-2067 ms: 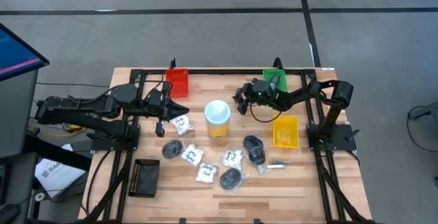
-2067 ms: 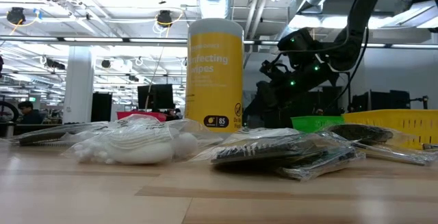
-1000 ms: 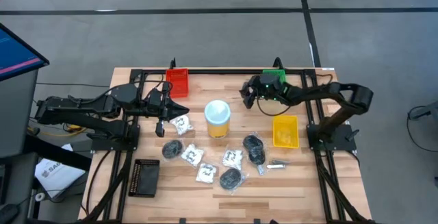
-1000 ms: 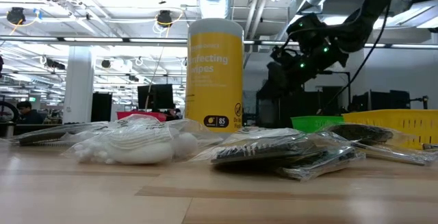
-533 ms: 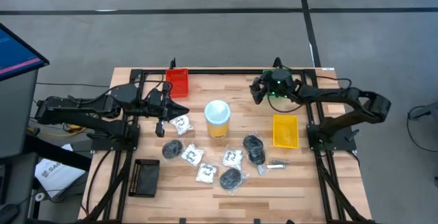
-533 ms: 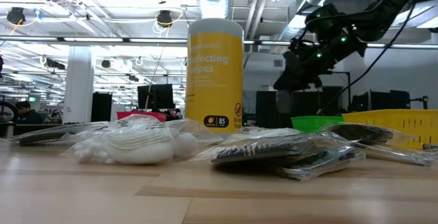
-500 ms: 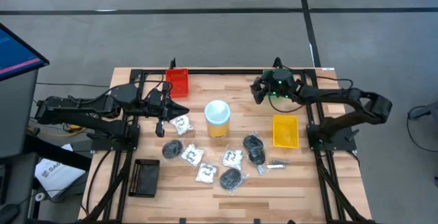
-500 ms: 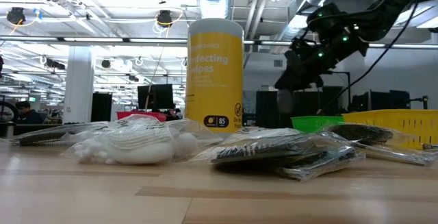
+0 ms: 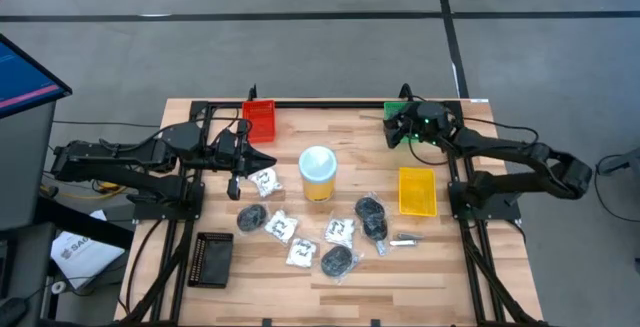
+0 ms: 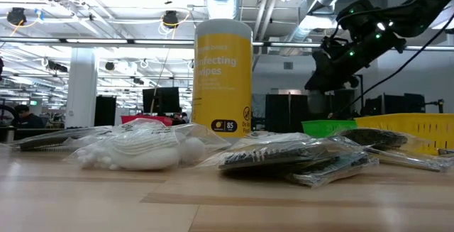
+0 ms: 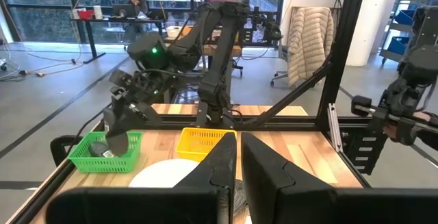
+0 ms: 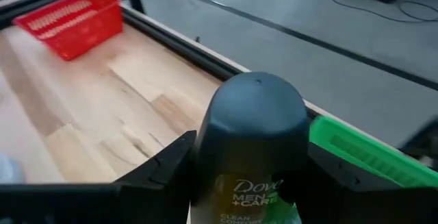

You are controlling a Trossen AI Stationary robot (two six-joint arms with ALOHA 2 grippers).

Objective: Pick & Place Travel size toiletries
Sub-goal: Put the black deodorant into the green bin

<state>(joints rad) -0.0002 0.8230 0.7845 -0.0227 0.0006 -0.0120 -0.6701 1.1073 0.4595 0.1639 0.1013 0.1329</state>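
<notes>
The wooden tabletop (image 9: 350, 277) fills mid-frame in the overhead view. The left gripper (image 9: 233, 189) waits at its left, jaws pressed together. The right gripper (image 9: 393, 130), upper right over the green tray (image 9: 396, 109), has its jaws pinching a dark-capped deodorant bottle (image 12: 250, 145). Sachets (image 9: 339, 231) and bagged bundles (image 9: 371, 215) lie lower centre.

L gripper (image 11: 238, 166) own dark fingers being seen pressed nearly together at frame bottom. Beyond: white lid (image 11: 168, 172), yellow tray (image 11: 205, 141), green tray (image 11: 102, 151) being shown on wooden table (image 11: 308, 152). R gripper (image 11: 123, 118) being held over green tray, sthg dark between fingers, not identifiable. Person being seen seated at desk far back in room.
</notes>
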